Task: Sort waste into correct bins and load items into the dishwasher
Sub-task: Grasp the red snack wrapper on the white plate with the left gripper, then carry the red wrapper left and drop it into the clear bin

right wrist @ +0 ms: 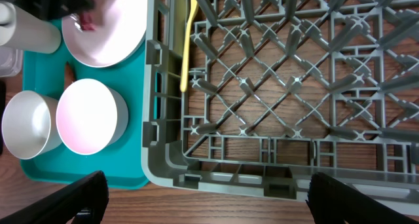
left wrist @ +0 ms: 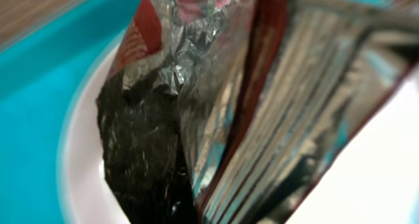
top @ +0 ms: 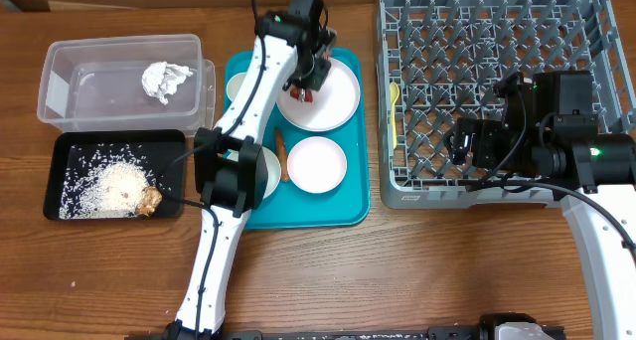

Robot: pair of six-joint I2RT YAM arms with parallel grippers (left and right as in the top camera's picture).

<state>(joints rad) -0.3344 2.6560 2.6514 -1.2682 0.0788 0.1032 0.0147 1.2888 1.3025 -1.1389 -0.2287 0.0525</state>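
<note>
My left gripper point(top: 308, 80) is over the white plate point(top: 338, 99) at the back of the teal tray point(top: 353, 196), shut on a red and silver foil wrapper point(top: 305, 95). In the left wrist view the wrapper point(left wrist: 196, 86) fills the frame above the plate point(left wrist: 78, 178), and my fingers are hidden. My right gripper point(top: 467, 141) is open and empty above the front left corner of the grey dishwasher rack point(top: 497, 42), with its fingers wide apart point(right wrist: 203, 198). A yellow utensil point(top: 395, 106) lies in the rack's left side point(right wrist: 188, 40).
On the tray are a white bowl point(top: 316, 163), a cup point(top: 238, 85), a second bowl point(top: 268, 173) partly under my arm, and an orange stick point(top: 282, 153). A clear bin point(top: 70, 82) holds a crumpled tissue point(top: 164, 80). A black tray point(top: 75, 146) holds rice point(top: 109, 186).
</note>
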